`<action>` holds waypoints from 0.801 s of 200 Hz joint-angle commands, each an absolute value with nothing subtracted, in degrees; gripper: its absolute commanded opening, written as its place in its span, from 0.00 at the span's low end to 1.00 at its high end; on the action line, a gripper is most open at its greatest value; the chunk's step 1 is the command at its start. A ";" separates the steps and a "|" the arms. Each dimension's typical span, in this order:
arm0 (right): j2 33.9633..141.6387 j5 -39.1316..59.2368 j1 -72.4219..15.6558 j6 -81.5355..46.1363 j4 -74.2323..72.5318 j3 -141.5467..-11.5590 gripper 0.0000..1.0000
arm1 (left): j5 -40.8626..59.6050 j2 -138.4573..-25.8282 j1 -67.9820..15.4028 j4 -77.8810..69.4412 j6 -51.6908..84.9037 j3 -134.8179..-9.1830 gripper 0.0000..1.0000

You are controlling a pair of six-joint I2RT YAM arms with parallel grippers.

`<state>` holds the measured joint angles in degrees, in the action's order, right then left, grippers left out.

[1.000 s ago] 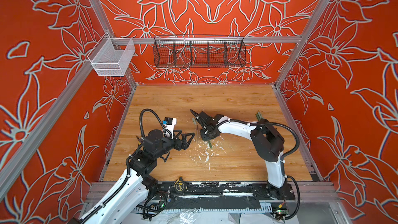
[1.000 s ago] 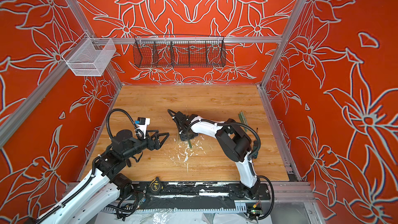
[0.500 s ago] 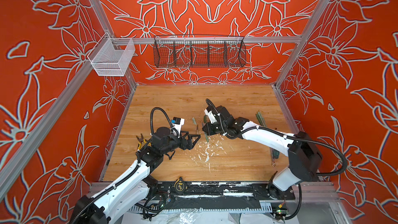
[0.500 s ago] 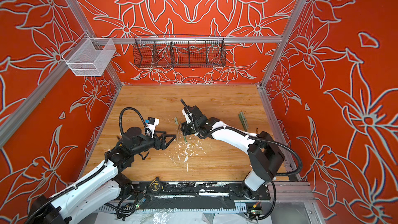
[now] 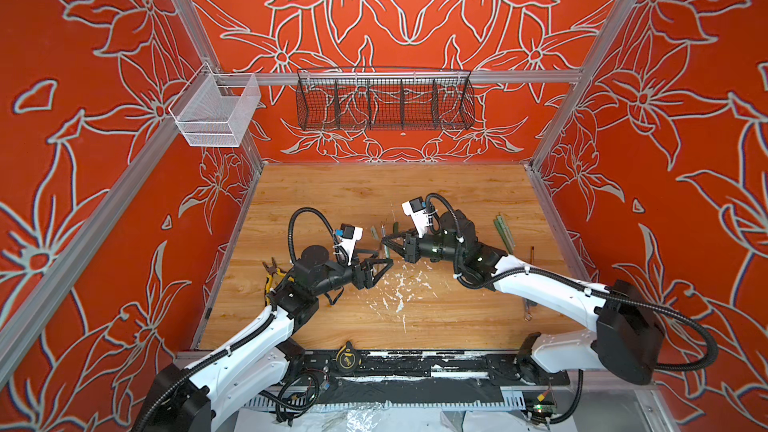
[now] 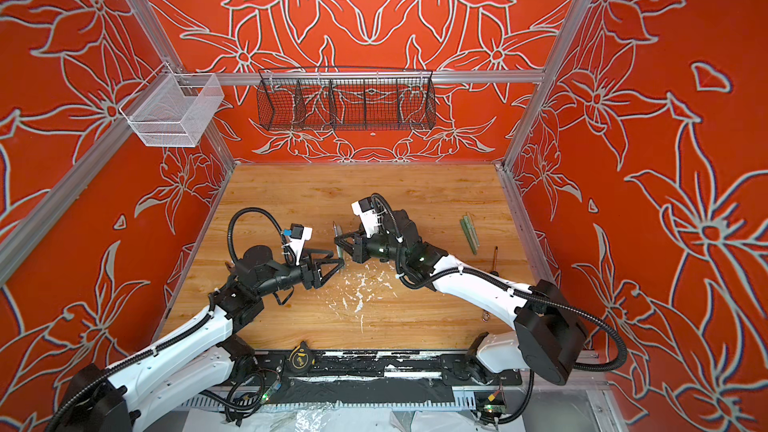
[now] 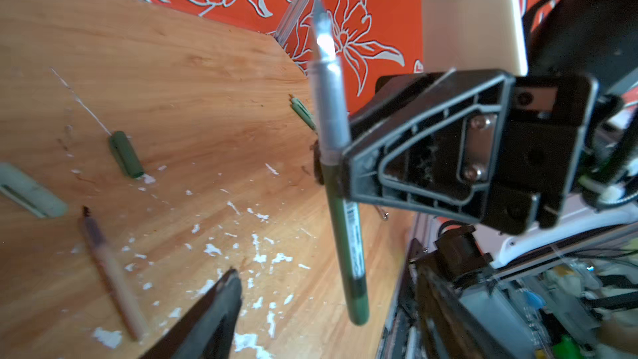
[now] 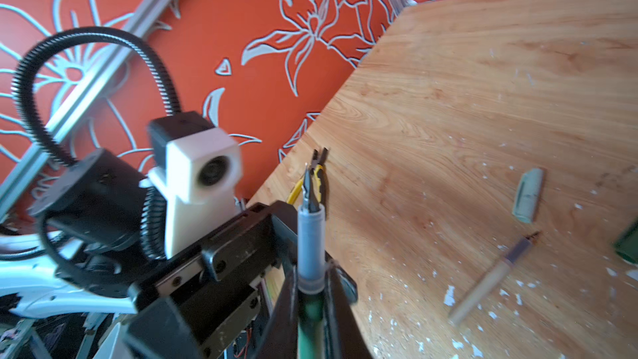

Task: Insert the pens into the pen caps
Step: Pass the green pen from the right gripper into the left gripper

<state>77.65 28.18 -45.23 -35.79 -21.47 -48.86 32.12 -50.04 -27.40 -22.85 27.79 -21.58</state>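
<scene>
My right gripper (image 8: 310, 272) is shut on a green pen (image 8: 310, 236) with a grey neck and a dark tip, held above the table's middle (image 5: 386, 248). My left gripper (image 7: 326, 272) is open, and the pen's (image 7: 345, 222) green rear end hangs between its fingers (image 7: 214, 309) without touching them. In both top views the two grippers (image 5: 384, 256) (image 6: 337, 239) meet tip to tip. On the wood lie a dark green cap (image 7: 126, 155), a pale cap (image 7: 31, 189) (image 8: 528, 195) and a tan pen (image 7: 110, 271) (image 8: 490, 278). More green pens (image 5: 505, 230) lie at the right.
Yellow-handled pliers (image 5: 272, 274) lie by the left arm. White paint flecks (image 5: 399, 288) dot the middle of the wood. A black wire basket (image 5: 384, 103) and a white mesh basket (image 5: 216, 112) hang on the walls. A tape measure (image 5: 347, 357) sits at the front rail.
The left arm has moved toward the middle, and the right arm's elbow has swung out to the right. The right gripper carried the pen off the table to the left gripper, whose fingers have drawn somewhat closer together around the pen's end.
</scene>
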 commanded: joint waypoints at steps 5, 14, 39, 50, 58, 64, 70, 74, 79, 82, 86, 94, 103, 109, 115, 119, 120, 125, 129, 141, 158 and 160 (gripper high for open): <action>76.69 32.23 -44.91 -37.97 -29.85 -47.18 0.13 | 34.98 -50.03 -27.51 -30.50 29.69 -20.49 0.61; 76.72 33.04 -44.91 -38.19 -31.33 -46.65 0.13 | 34.74 -49.88 -27.52 -31.06 30.09 -20.35 0.56; 77.01 35.35 -44.96 -38.77 -35.04 -45.39 0.13 | 35.10 -50.04 -27.53 -30.98 30.05 -21.00 0.38; 77.17 36.36 -45.01 -38.83 -36.19 -45.09 0.13 | 35.24 -50.23 -27.51 -31.05 30.04 -21.18 0.31; 77.17 36.89 -45.05 -38.99 -37.18 -44.69 0.13 | 35.24 -50.35 -27.51 -31.01 30.00 -21.35 0.30; 77.17 37.07 -45.01 -39.02 -38.07 -44.29 0.13 | 35.24 -50.36 -27.51 -31.09 30.09 -21.45 0.27; 77.10 37.02 -45.04 -39.03 -38.69 -43.93 0.12 | 35.25 -50.36 -27.51 -31.13 30.13 -21.45 0.25; 77.10 36.88 -45.13 -39.06 -38.90 -43.72 0.13 | 35.24 -50.30 -27.51 -31.13 30.07 -21.45 0.23; 77.08 36.76 -45.04 -39.11 -38.94 -43.56 0.13 | 35.17 -50.23 -27.52 -31.18 30.19 -21.45 0.23; 77.12 36.73 -45.05 -39.05 -38.86 -43.56 0.13 | 35.08 -50.19 -27.51 -31.23 30.15 -21.46 0.22; 77.17 36.66 -45.09 -38.99 -38.69 -43.51 0.13 | 34.99 -50.10 -27.51 -31.25 30.17 -21.45 0.22; 77.33 36.77 -45.13 -39.02 -38.68 -43.42 0.13 | 34.91 -50.10 -27.51 -31.36 30.17 -21.45 0.20; 77.65 36.83 -45.05 -39.19 -38.68 -43.58 0.13 | 34.83 -50.01 -27.52 -31.11 30.11 -21.47 0.15; 77.69 36.87 -45.03 -39.28 -38.72 -43.51 0.13 | 34.72 -49.87 -27.51 -30.88 30.02 -21.45 0.12; 77.78 36.83 -45.14 -39.35 -38.66 -43.63 0.13 | 34.57 -49.84 -27.51 -30.77 29.94 -21.45 0.09; 77.79 36.83 -45.06 -39.33 -38.58 -43.65 0.13 | 34.40 -49.79 -27.51 -30.57 29.91 -21.45 0.08; 77.79 36.83 -45.07 -39.35 -38.50 -43.66 0.13 | 34.34 -49.77 -27.55 -30.53 29.94 -21.45 0.07; 77.80 36.74 -45.00 -39.22 -38.33 -43.69 0.14 | 33.88 -49.68 -27.51 -30.19 29.93 -21.51 0.06; 77.87 36.69 -45.09 -39.27 -38.17 -43.68 0.14 | 33.35 -49.51 -27.51 -29.69 29.89 -21.60 0.05; 78.08 36.48 -45.00 -39.20 -37.16 -44.03 0.20 | 31.49 -48.93 -27.51 -26.92 29.52 -22.39 0.00; 78.46 35.80 -45.05 -38.69 -32.95 -45.36 0.34 | 28.37 -47.81 -27.30 -20.92 28.01 -24.49 0.00; 78.48 35.60 -45.01 -38.68 -32.41 -45.48 0.36 | 27.92 -47.70 -27.26 -19.95 27.77 -24.82 0.00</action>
<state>77.80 34.83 -44.86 -38.33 -35.07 -43.99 32.82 -49.32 -27.44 -27.05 29.78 -21.28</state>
